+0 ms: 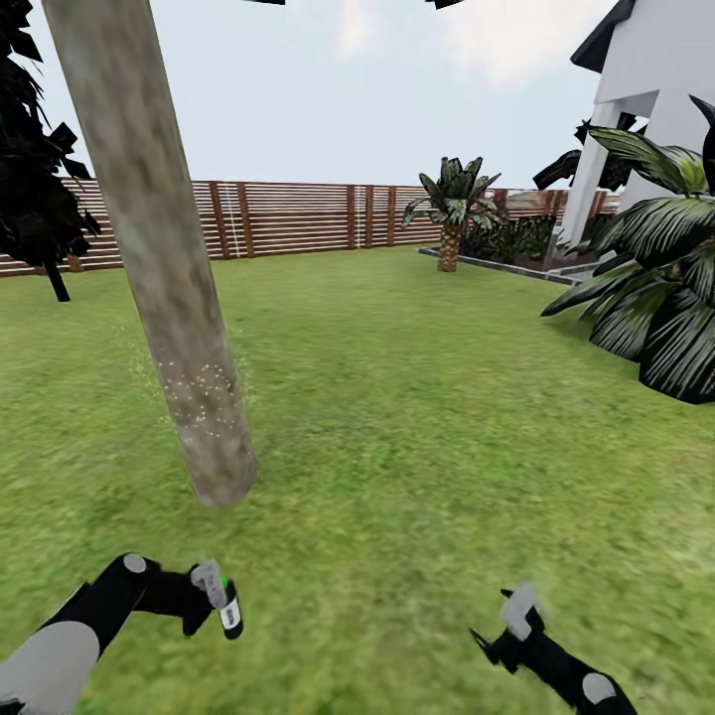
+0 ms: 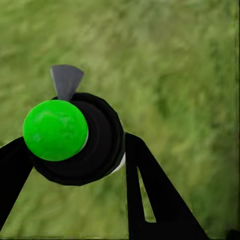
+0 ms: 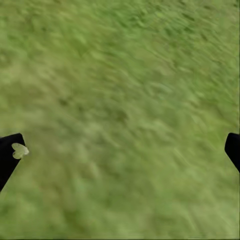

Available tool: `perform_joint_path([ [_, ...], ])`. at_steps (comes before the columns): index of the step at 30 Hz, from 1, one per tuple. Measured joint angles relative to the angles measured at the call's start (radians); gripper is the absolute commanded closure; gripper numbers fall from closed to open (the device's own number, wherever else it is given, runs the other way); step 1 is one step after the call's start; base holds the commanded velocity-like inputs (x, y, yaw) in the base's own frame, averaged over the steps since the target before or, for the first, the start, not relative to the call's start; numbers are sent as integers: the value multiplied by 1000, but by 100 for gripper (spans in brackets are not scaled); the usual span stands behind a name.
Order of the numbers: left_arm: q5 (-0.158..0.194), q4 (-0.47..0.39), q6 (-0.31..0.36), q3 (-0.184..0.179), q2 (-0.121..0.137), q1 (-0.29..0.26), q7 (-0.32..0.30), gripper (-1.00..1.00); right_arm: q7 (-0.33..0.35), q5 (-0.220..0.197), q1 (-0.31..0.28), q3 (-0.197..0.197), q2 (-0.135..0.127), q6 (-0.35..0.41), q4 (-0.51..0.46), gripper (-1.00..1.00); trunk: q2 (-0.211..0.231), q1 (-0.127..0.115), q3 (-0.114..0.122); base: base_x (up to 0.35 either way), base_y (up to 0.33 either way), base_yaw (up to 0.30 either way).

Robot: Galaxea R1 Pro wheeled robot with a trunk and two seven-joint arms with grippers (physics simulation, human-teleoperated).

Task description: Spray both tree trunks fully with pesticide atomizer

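One tree trunk [image 1: 169, 278], thick and grey-beige, rises from the lawn [image 1: 417, 417] at the left of the head view. Tiny white pesticide specks [image 1: 204, 392] dot its lower part and the air around it. The pesticide atomizer [image 1: 220, 593] is black with a green cap and a grey trigger. My left gripper [image 1: 214, 601] is shut on it, low and just in front of the trunk's base. The left wrist view shows the atomizer [image 2: 75, 137] held between the left gripper's [image 2: 75, 167] black fingers. My right gripper [image 1: 508, 621] hangs open over grass, its fingertips wide apart in the right wrist view [image 3: 120, 155].
A brown slat fence [image 1: 298, 218] closes the far side of the lawn. A dark tree [image 1: 30, 199] stands at the far left. A small palm [image 1: 452, 214] grows by the fence. Big striped-leaf plants [image 1: 665, 288] and the white house [image 1: 655, 70] are on the right.
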Motion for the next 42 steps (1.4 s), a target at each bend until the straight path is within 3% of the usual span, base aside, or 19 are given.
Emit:
perform_joint_path([
  [2, -48, 0, 3, -5, -22, -1, -21, 100, 175, 0, -51, 21, 5, 61, -3, -100, 0, 0, 0, 0, 0, 0],
  [3, -57, 0, 3, -14, -35, -1, -26, 100, 216, 0, -69, 25, 6, 78, -3, -100, 0, 0, 0, 0, 0, 0],
  [4, -62, -1, 5, -35, -48, -1, -34, 100, 238, 0, -79, 28, 9, 86, -2, -100, 0, 0, 0, 0, 0, 0],
  [5, -65, -12, 10, -92, -68, -1, -42, 100, 263, 1, -87, 31, 24, 92, -1, -100, 0, 0, 0, 0, 0, 0],
  [6, -67, -18, 22, -123, -83, -2, -44, 100, 281, 2, -89, 33, 30, 94, -1, -100, 0, 0, 0, 0, 0, 0],
  [8, -69, -23, 56, -139, -100, -3, -45, 100, 300, 2, -93, 33, 35, 94, -2, -100, 0, 0, 0, 0, 0, 0],
  [12, -70, -22, 64, -141, -105, -3, -44, 100, 307, 5, -93, 36, 58, 94, -2, -100, 0, 0, 0, 0, 0, 0],
  [14, -70, -22, 64, -141, -111, -2, -44, 100, 375, 6, -93, 36, 74, 94, -5, -100, 0, 0, 0, 0, 0, 0],
  [15, -71, -22, 64, -141, -114, -2, -44, 100, 413, 6, -93, 36, 78, 94, -15, 100, 0, 0, 0, 0, 0, 0],
  [18, -71, -22, 64, -146, -128, -2, -44, 100, 462, 6, -93, 36, 82, 94, -47, 100, 0, 0, 0, 0, 0, 0],
  [23, -71, -22, 67, -180, -146, -2, -38, 100, 472, 7, -93, 36, 86, 94, -51, 100, 0, 0, 0, 0, 0, 0],
  [26, -71, -21, 66, -191, -165, -2, -36, 100, 472, 6, -93, 38, 112, 94, -51, 100, 0, 0, 0, 0, 0, 0],
  [27, -71, -21, 67, -207, -171, -1, -35, 100, 472, 6, -93, 58, 123, 94, -51, 100, 0, 0, 0, 0, 0, 0],
  [29, -71, -22, 67, -230, -184, -1, -35, 100, 470, 4, -93, 176, 133, 94, -55, 100, 0, 0, 0, 0, 0, 0],
  [31, -74, -22, 67, -236, -196, -1, -35, 100, 469, 2, -93, 219, 146, 95, -64, 100, 0, 0, 0, 0, 0, 0],
  [33, -99, -22, 72, -257, -208, -1, -35, 100, 469, 2, -93, 230, 165, 95, -70, 100, 0, 0, 0, 0, 0, 0],
  [36, -153, -22, 117, -272, -248, 0, -32, 100, 469, 0, -93, 235, 194, 95, -89, 100, 0, 0, 0, 0, 0, 0],
  [40, -193, -22, 122, -271, -287, 0, -31, 100, 470, -1, -93, 236, 214, 96, -123, 100, 0, 0, 0, 0, 0, 0],
  [42, -198, -22, 123, -271, -294, 0, -30, 100, 470, -1, -93, 236, 222, 95, -130, 100, 0, 0, 0, 0, 0, 0],
])
